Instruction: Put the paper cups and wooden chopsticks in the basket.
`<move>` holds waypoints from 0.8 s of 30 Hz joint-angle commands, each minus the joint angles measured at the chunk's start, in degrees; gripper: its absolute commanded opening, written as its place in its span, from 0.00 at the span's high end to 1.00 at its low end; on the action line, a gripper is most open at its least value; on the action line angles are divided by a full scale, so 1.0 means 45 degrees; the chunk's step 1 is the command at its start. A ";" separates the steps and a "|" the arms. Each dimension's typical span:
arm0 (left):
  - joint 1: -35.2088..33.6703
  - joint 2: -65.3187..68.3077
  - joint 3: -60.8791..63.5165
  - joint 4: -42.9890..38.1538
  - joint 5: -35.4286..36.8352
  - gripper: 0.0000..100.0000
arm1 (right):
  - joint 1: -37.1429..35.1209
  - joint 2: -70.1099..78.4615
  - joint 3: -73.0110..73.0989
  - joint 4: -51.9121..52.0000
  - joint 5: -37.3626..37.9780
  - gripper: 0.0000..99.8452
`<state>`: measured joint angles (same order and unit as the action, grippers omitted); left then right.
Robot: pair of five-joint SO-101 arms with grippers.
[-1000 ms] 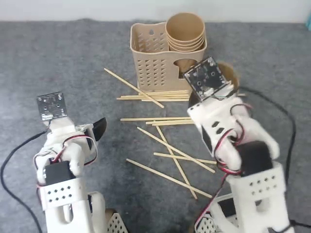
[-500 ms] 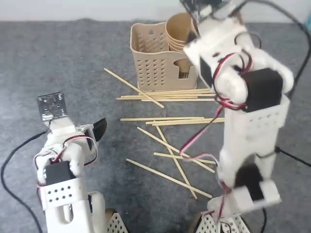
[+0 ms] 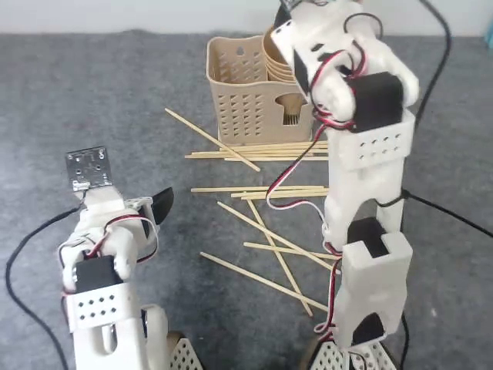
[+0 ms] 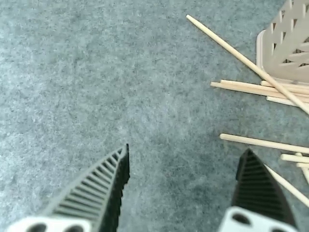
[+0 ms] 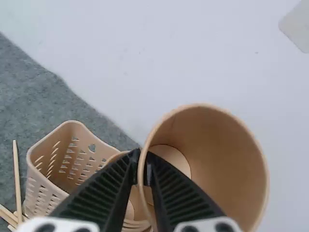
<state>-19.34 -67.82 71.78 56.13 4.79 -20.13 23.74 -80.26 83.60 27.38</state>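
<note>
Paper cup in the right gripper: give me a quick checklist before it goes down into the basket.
1. Hold on the cup: the right gripper is shut on the rim of the paper cup, one finger inside and one outside. Ok.
2. Cup lined up over the basket: cannot tell.
3. Room in the basket: the stack of cups sits in one compartment and the other looks free. Ok.
4. Left gripper out of the way: it is open, low over the mat, apart from the basket. Ok.
5. Chopsticks stowed: many lie on the mat. Not ok.
</note>
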 commanded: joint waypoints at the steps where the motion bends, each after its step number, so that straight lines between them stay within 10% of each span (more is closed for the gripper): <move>1: 0.0098 -0.0254 -0.0068 -0.0293 -0.0098 0.66 | -0.0225 -0.0107 0.0352 -0.0596 0.0059 0.99; 24: 0.0117 -0.0254 0.0010 -0.0293 -0.0117 0.66 | -0.0225 -0.0674 0.2716 -0.0596 -0.0664 0.79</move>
<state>-19.34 -67.82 72.13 56.13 4.79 -20.57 23.74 -64.97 79.82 25.36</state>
